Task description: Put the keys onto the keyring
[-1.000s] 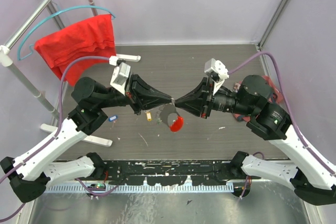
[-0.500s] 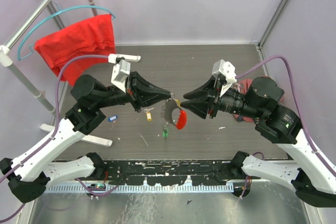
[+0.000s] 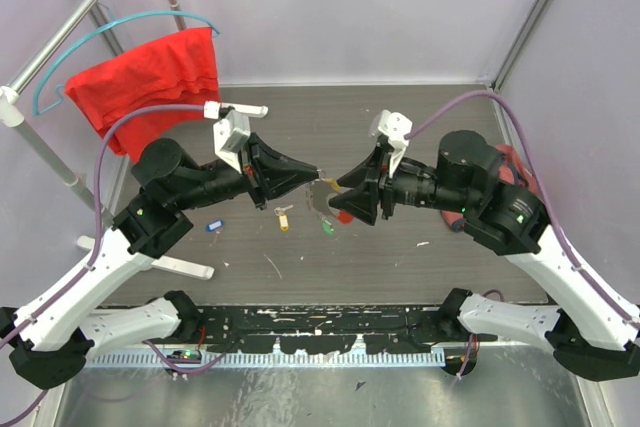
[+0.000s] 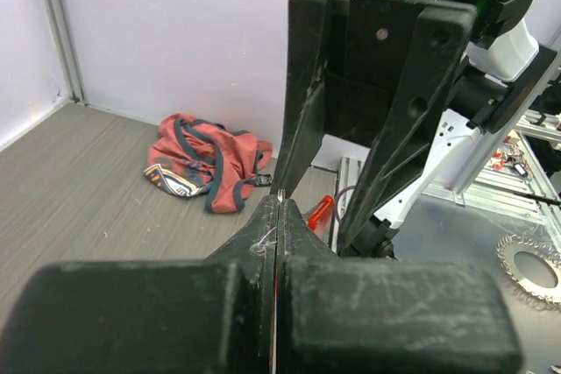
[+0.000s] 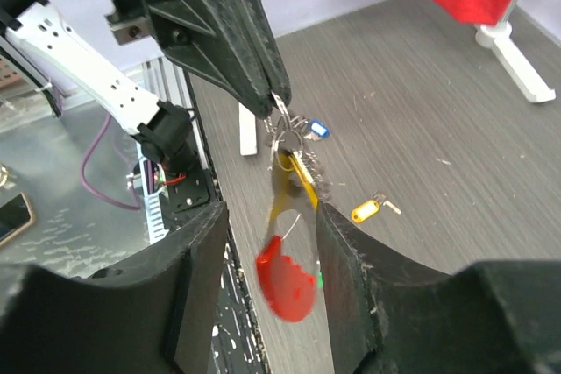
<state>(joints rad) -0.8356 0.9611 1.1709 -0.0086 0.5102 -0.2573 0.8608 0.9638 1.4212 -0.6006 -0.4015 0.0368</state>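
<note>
Right gripper (image 3: 340, 201) has sprung open, jaws wide either side of the red plastic-bar, silver-wire keyring (image 5: 285, 285), which hangs over the middle of the grey desk (image 3: 420, 127) from the left gripper (image 3: 318, 176), clamped on its loop; small yellow-tagged key (image 3: 283, 219) lies just left

The left pincer (image 4: 278, 209) fills the bottom of the frame, its two black fingers pressed flat together with only a hairline seam between them. Facing it from the upper middle, the right pincer (image 4: 316, 222) has its fingers spread in a downward fork. The keyring (image 4: 321, 212) shows only as a small red bar inside that fork. At middle left, a crumpled red cloth with grey-blue bands (image 4: 207, 164) lies on the grey wood-grain surface (image 4: 79, 181).
</note>
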